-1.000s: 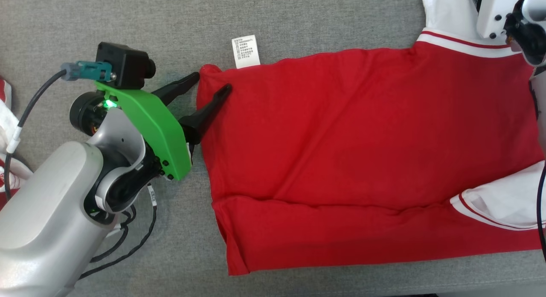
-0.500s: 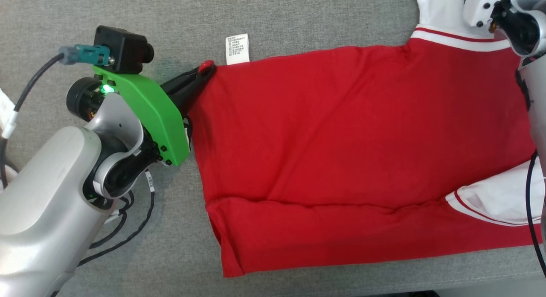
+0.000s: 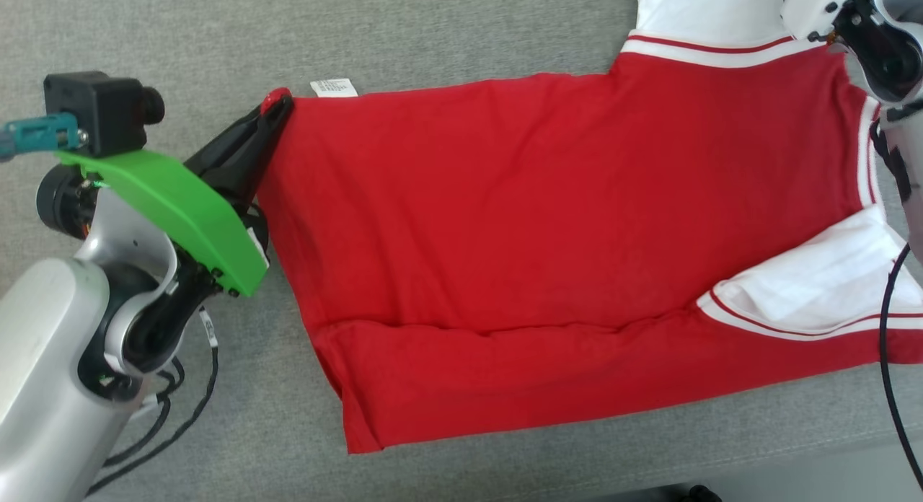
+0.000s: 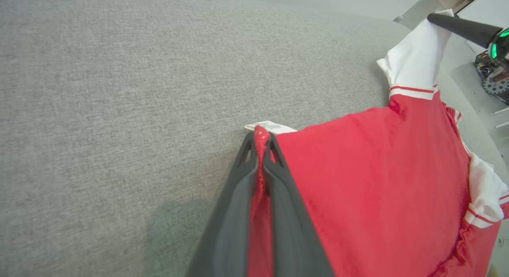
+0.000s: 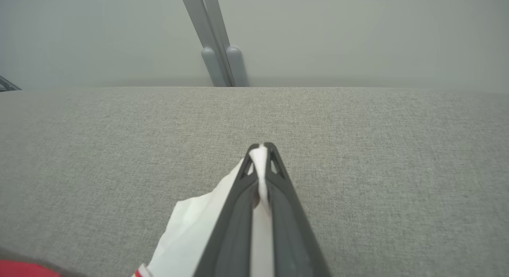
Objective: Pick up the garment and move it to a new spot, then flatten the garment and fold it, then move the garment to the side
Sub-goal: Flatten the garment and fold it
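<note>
at the far left corner of the garment point(image 3: 548, 221), my left gripper point(image 4: 261, 135) is clamped on the red hem, arm reaching in from the left. my right gripper point(image 5: 262, 149) pinches the white sleeve point(image 5: 191, 229). i see the garment lying spread on the grey cushion point(image 3: 433, 33), care label point(image 3: 333, 88) just beside the left gripper.

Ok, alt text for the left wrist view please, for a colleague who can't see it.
The left gripper is shut on a corner of the red garment, beside its white care label. The garment spreads right over a grey fabric surface; at upper right the right gripper holds its white sleeve.
</note>
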`<state>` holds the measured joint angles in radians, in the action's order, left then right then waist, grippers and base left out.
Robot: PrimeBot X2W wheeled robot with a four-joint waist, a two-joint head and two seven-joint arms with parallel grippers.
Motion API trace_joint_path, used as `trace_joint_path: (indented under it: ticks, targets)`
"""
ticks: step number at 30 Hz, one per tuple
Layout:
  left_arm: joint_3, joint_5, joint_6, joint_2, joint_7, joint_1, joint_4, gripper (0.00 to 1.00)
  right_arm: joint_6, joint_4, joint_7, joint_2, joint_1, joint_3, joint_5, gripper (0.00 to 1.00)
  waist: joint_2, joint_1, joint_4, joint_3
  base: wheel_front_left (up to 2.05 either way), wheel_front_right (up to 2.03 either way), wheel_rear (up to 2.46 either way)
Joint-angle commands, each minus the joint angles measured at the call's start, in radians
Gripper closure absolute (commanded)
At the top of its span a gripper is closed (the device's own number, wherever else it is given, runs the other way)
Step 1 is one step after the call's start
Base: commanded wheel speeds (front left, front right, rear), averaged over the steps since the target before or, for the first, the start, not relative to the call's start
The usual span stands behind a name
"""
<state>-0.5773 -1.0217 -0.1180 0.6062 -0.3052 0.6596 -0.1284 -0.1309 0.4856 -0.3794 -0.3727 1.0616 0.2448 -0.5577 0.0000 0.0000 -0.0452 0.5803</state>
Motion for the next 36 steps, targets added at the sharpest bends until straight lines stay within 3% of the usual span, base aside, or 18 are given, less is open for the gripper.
trace_joint_path:
  ticks: [1, 8, 16, 27, 36]
  targets:
    - [0.01, -0.011, -0.011, 0.012, 0.01, -0.029, -0.016, 1.0, 0.0, -0.027, 0.019, -0.012, -0.039, 0.004, -0.027, 1.0, 0.0, 0.0, -0.025, -0.025, 0.0, 0.0, 0.0]
    - [0.032, -0.023, -0.055, 0.036, 0.048, -0.132, -0.099, 1.0, 0.0, -0.166, 0.071, -0.06, -0.194, 0.034, -0.108, 1.0, 0.0, 0.0, -0.068, -0.086, 0.0, 0.0, 0.0]
    - [0.048, -0.034, -0.095, 0.053, 0.105, -0.261, -0.163, 1.0, 0.0, -0.344, 0.112, -0.076, -0.407, -0.029, -0.155, 1.0, 0.0, 0.0, -0.089, -0.135, 0.0, 0.0, 0.0]
    - [0.044, -0.027, -0.135, 0.067, 0.163, -0.404, -0.227, 1.0, 0.0, -0.47, 0.106, 0.001, -0.664, -0.134, -0.13, 1.0, 0.0, 0.0, -0.111, -0.16, 0.0, 0.0, 0.0]
    - [0.038, -0.021, -0.138, 0.073, 0.186, -0.454, -0.245, 1.0, 0.0, -0.528, 0.079, 0.044, -0.786, -0.217, -0.137, 1.0, 0.0, 0.0, -0.101, -0.192, 0.0, 0.0, 0.0]
